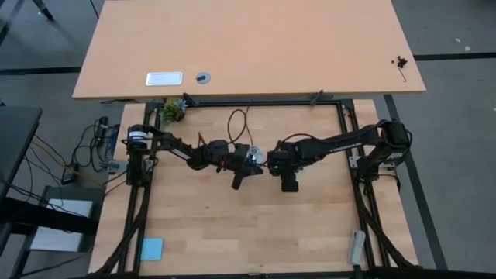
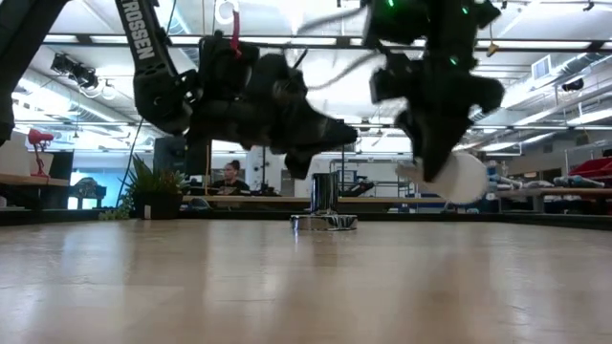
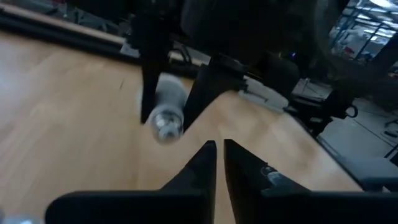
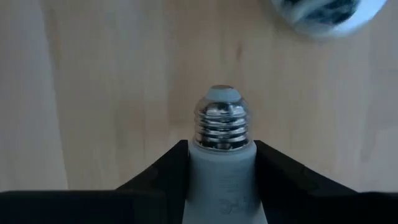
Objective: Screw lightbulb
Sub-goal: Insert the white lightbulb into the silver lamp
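- The right gripper (image 4: 217, 163) is clamped on the lightbulb (image 4: 219, 177): in the right wrist view both dark fingers press against the bulb's white neck, one on each side.
- The bulb's metallic screw end (image 4: 218, 124) sticks out past the fingertips, its threads and rounded tip bare, over the wooden table (image 4: 93, 93).
- In the low view the white glass end of the lightbulb (image 2: 457, 178) shows below the right arm's dark body, raised clear of the table top and tilted.
- From above, the right gripper (image 1: 265, 160) sits near the middle of the table, just beside the left gripper (image 1: 249, 157); the two arms meet there, and the socket (image 1: 258, 156) shows as a small pale spot between them.
- The left gripper (image 3: 219, 152) is nearly closed: in the left wrist view its two dark fingers stand with only a thin slit between them and nothing sits in that slit.
- That same view shows the lightbulb (image 3: 166, 112) farther off, blurred, held between the right arm's fingers above the wood.
- A round silver socket (image 2: 324, 222) rests on the table below and between the two arms in the low view; the bulb is up and to one side of it, not touching it.
- A rim of the socket (image 4: 323, 15) also shows at the edge of the right wrist view, apart from the screw end.
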Available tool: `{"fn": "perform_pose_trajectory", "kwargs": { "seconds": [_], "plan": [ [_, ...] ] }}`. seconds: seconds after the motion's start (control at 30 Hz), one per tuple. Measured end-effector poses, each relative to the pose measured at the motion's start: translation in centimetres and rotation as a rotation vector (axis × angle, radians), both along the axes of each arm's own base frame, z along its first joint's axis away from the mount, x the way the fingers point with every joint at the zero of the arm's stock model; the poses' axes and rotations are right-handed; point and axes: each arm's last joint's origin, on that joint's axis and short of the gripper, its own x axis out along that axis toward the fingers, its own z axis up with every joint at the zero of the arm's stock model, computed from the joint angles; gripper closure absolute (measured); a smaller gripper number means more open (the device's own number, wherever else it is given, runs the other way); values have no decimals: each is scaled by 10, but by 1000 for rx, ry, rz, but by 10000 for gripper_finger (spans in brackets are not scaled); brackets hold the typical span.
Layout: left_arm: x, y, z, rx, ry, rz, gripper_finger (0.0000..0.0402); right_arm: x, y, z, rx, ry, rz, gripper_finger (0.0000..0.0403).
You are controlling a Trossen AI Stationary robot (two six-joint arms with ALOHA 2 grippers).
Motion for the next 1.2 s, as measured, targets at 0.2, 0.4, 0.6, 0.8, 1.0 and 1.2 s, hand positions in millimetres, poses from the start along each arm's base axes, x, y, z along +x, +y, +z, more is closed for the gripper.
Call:
{"fn": "perform_pose_trajectory", "kwargs": {
  "seconds": [0.2,0.4,0.6,0.8,1.0,1.2],
  "plan": [
    [7,-7,8,6,-31,-17,315,14,1,25,4,-97,-8,240],
    [9,-12,8,58,-45,19,267,19,5,34,5,-132,3,240],
    [9,-13,9,66,-47,45,237,19,8,35,0,-133,-2,240],
    [8,-14,14,103,-63,28,223,19,8,36,4,-136,-7,240],
    [3,-12,36,119,-87,50,222,19,11,36,25,-138,6,240],
    [-2,-12,39,191,-2,80,222,20,15,37,26,-155,20,240]
  ]
}}
